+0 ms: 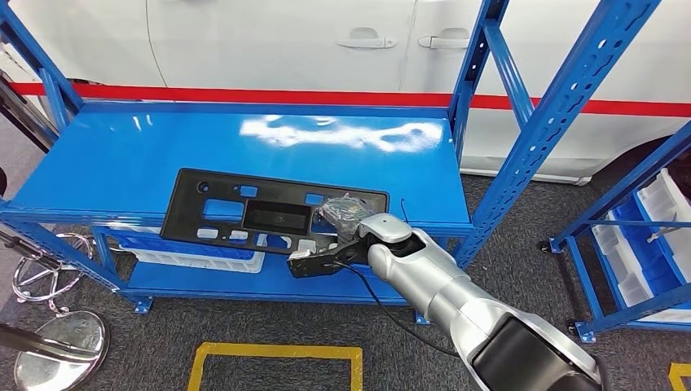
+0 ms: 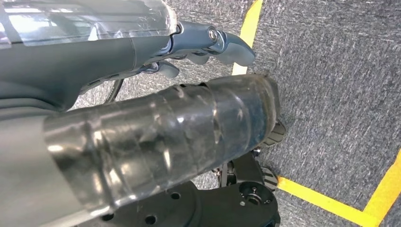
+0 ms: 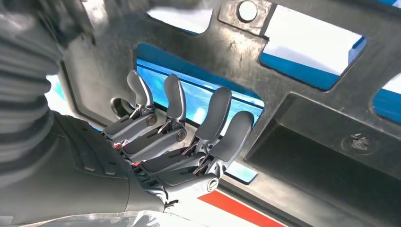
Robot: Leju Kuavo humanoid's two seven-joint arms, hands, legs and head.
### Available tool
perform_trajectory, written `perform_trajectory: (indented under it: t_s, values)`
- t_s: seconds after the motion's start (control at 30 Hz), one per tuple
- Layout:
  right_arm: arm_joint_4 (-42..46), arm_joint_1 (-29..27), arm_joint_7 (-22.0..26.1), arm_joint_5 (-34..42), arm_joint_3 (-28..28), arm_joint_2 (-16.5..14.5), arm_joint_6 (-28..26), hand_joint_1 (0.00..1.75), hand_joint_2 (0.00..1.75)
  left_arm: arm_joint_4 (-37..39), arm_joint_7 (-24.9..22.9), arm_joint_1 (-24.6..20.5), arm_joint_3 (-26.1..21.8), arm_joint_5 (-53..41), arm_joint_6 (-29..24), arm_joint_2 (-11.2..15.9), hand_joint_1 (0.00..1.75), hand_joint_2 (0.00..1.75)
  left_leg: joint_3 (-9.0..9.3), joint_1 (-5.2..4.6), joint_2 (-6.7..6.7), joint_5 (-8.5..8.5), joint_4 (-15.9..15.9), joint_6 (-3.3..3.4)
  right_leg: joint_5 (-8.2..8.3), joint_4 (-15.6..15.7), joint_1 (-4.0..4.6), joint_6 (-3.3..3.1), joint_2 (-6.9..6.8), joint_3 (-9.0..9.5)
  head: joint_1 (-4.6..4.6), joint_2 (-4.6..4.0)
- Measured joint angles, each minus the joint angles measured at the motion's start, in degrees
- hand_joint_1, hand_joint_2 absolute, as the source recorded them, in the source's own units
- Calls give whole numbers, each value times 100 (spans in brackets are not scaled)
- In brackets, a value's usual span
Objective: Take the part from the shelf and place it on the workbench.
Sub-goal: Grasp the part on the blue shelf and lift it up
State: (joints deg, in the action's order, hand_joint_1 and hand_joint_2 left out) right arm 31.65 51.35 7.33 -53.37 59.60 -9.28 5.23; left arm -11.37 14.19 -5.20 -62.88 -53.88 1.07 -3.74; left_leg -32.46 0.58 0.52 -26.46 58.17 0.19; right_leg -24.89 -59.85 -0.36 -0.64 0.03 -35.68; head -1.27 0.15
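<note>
The robot's right hand (image 1: 346, 218) holds its fingers (image 3: 215, 113) over the flat black plastic panel (image 1: 220, 208) overhanging the glossy blue shelf (image 1: 122, 155) at five o'clock, grasp apparently under way, needing a firm lift next

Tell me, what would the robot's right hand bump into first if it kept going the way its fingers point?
Probably the black plastic part. The right hand sits above it, fingers over its top face, already about touching.

Head view looks down on the shelf (image 1: 244, 155); right wrist view, close over the part (image 3: 302, 109), shares it
</note>
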Motion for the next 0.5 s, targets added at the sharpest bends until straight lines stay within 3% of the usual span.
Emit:
perform_trajectory:
  t_s: [0.5]
  values:
    - [5,-2,1,2,0,14,-2,0,175,0,0,-1,-1,-4,9,0,0,0,-3,-2,0,4,3,5,10,0,0,6,0,0,0,0]
